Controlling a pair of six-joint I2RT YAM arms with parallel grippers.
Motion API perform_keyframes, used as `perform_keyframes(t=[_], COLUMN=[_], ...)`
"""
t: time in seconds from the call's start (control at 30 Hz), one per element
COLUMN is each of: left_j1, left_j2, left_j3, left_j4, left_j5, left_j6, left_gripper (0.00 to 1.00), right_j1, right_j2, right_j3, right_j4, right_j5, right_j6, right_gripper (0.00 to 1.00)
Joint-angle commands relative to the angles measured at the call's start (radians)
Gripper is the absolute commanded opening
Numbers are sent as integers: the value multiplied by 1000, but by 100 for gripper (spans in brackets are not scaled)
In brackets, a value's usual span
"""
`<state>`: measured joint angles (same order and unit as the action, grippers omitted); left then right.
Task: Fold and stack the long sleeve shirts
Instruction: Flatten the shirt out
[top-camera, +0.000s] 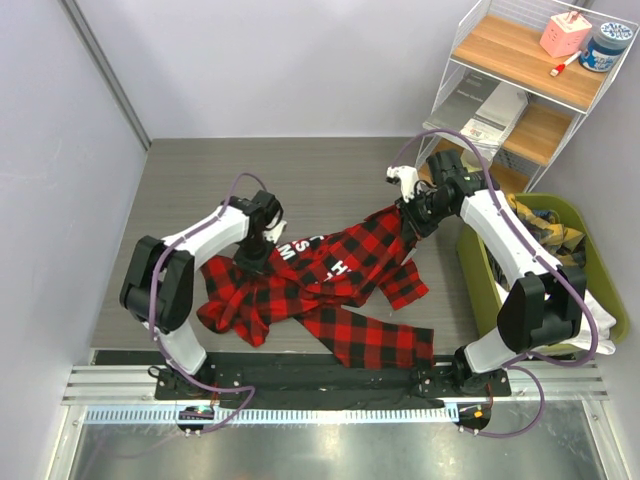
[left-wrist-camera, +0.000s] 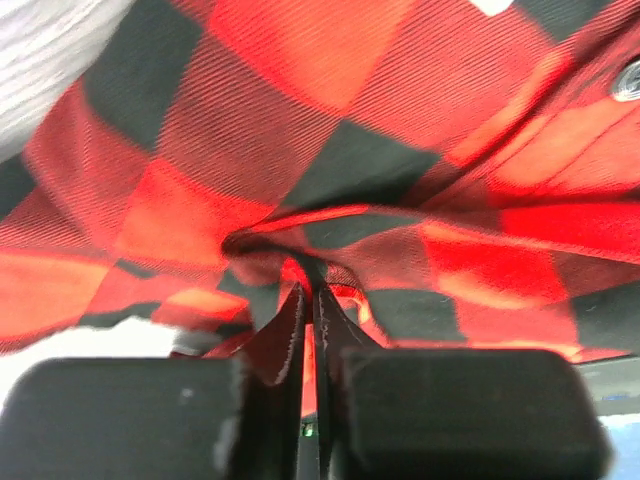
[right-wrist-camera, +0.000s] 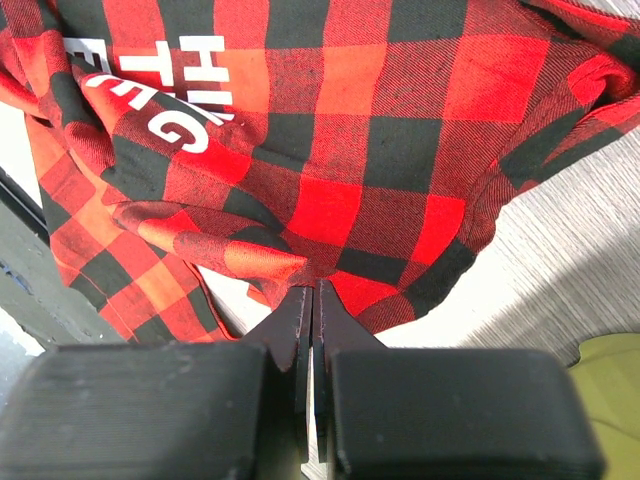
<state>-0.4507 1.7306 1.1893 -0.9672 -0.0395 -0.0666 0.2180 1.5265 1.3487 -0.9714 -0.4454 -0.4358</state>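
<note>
Shirt (top-camera: 340, 275) pinched in left fingers (left-wrist-camera: 286, 335) and right fingers (right-wrist-camera: 296, 322)

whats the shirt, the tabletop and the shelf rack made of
shirt: soft woven cloth, flannel-like and matte; it creases and bunches, and a fine diagonal weave shows up close.
tabletop: grey wood-grain surface, matte, probably laminate rather than solid wood.
shelf rack: thin white wire frame, likely coated metal, with light wood-look boards.
</note>
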Motion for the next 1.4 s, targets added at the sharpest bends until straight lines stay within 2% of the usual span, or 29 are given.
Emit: perform_keyframes(t=[0.0, 0.17, 0.23, 0.33, 0.4, 0.5, 0.53, 0.63, 0.7, 0.8, 0.9, 0.97, 1.07, 1.2, 1.27, 1.37], left_j1=[66, 202, 272, 319, 328, 368, 383, 422, 440, 446, 446, 446, 446, 446, 448, 475], left_j2=[-71, -189, -216, -250, -281, -370, -396, -468, -497, -502, -450, -427, -417, -483, -525, -578], left_j3=[72, 213, 301, 355, 345, 238, 174, 17, -102, -204, -176, -146, -94, -76, -117, -190], left_j4=[-97, -183, -227, -292, -312, -257, -243, -194, -159, -36, -7, -48, -122, -19, 8, -1], left_j5=[-65, -21, 42, 156, 208, 223, 242, 272, 265, 273, 335, 418, 559, 503, 435, 412], left_j6=[62, 284, 420, 606, 727, 813, 888, 968, 976, 901, 788, 698, 721, 677, 657, 671], left_gripper=[0, 0, 0, 0, 0, 0, 0, 0, 0, 0, 0, 0, 0, 0, 0, 0], right_j1=[-25, -48, -54, -52, -58, -75, -80, -85, -85, -82, -75, -75, -74, -75, -75, -72], right_j2=[-58, -94, -111, -115, -121, -140, -156, -170, -170, -172, -181, -198, -186, -161, -158, -143], right_j3=[47, 96, 127, 185, 213, 245, 245, 204, 155, 74, 0, -26, -22, 30, 33, 47], right_j4=[40, 129, 190, 255, 283, 339, 362, 364, 341, 339, 356, 364, 332, 258, 255, 246], right_j5=[5, -7, -6, 10, 31, 88, 102, 109, 84, 22, -15, -25, -35, -9, -7, -7], right_j6=[44, 166, 242, 330, 365, 411, 416, 394, 370, 352, 344, 342, 315, 250, 247, 253], right_gripper=[1, 1, 1, 1, 1, 1, 1, 1, 1, 1, 1, 1, 1, 1, 1, 1])
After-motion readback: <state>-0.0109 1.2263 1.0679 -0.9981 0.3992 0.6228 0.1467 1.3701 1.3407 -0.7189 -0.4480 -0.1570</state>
